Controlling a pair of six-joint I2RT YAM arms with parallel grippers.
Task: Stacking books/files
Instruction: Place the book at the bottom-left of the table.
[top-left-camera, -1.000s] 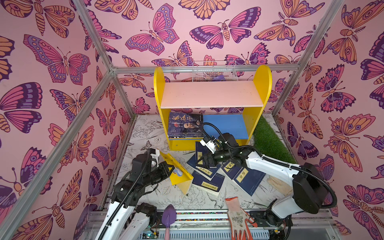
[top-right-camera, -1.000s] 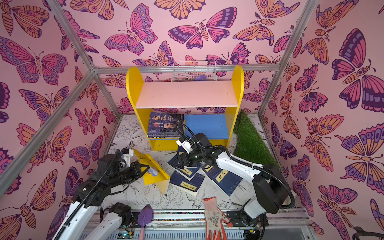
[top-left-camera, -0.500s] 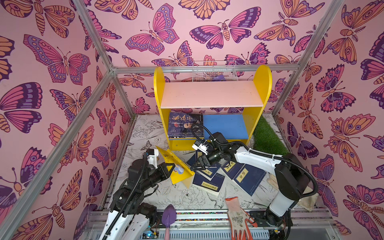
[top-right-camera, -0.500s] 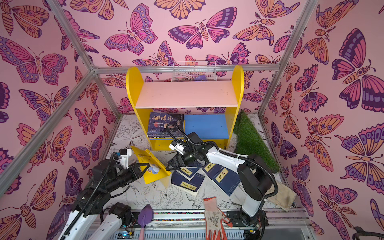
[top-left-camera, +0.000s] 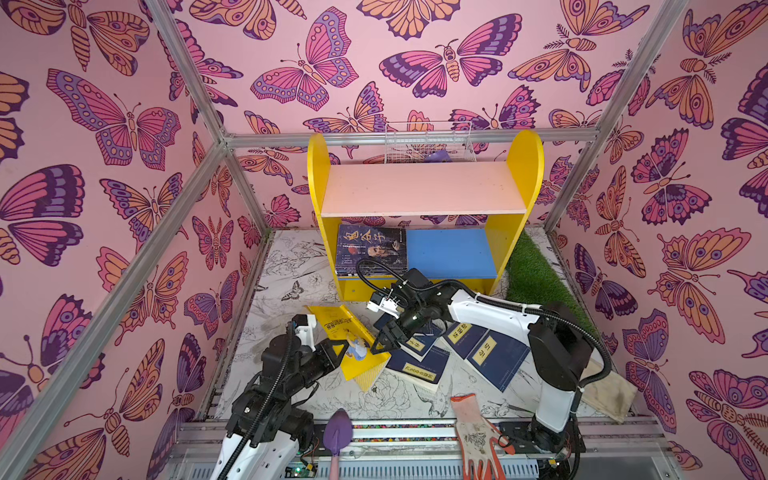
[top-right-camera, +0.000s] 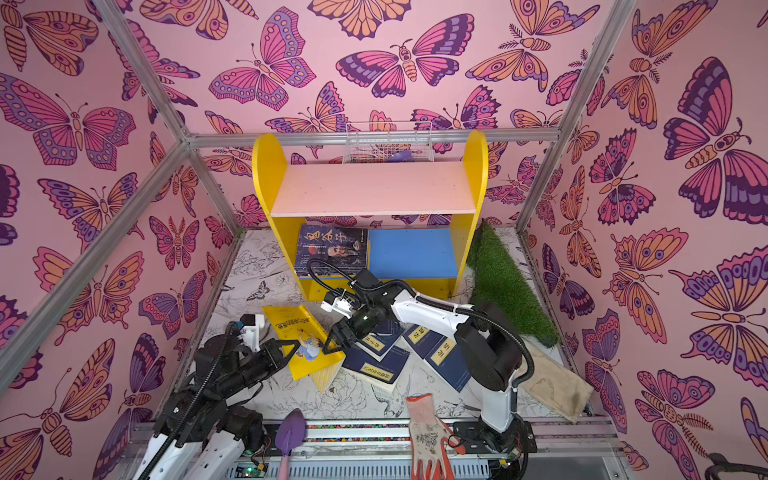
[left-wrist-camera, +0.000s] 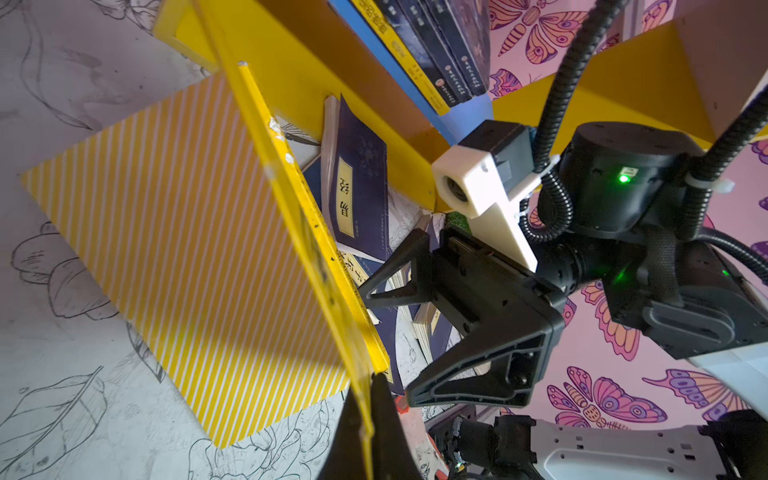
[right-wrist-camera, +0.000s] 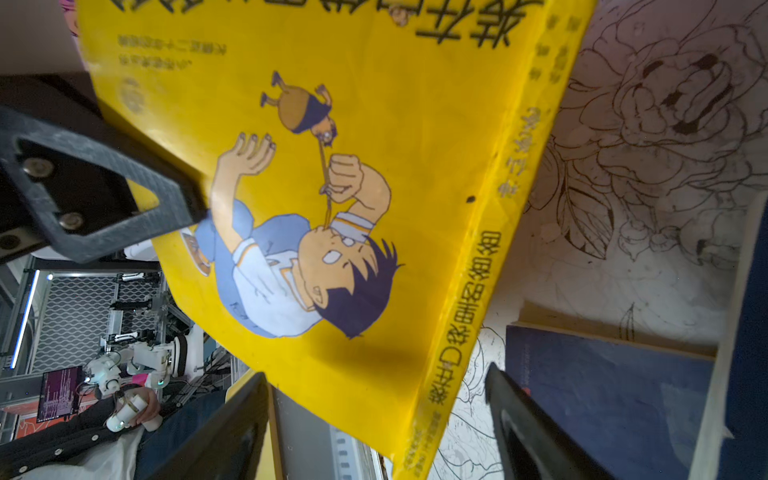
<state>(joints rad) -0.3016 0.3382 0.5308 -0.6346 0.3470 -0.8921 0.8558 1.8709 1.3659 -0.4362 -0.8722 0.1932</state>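
The book pile (top-left-camera: 371, 249) sits on the shelf (top-left-camera: 524, 174) beyond the right gripper (top-left-camera: 379, 343); navy books (top-left-camera: 484, 347) lie loose under its arm, unstacked. The left gripper (top-left-camera: 338, 350) clamps the tilted yellow cartoon book (top-left-camera: 347, 328). The right gripper, over the navy books a second ago, now straddles its spine, jaws apart.

- Top views: mounted high at the front, tilted down toward the back; far enough to frame the whole cell, shelf (top-left-camera: 424, 191) included. Both show nearly the same scene, slightly offset sideways.
- Left wrist: low over the mat (left-wrist-camera: 83, 395), close, sighting along the yellow book (left-wrist-camera: 320, 257) edge toward the right gripper (left-wrist-camera: 385, 347) and shelf.
- Right wrist: very close on that book's cover, facing the left gripper (right-wrist-camera: 195, 203).
- Shared by wrists: book, mat.
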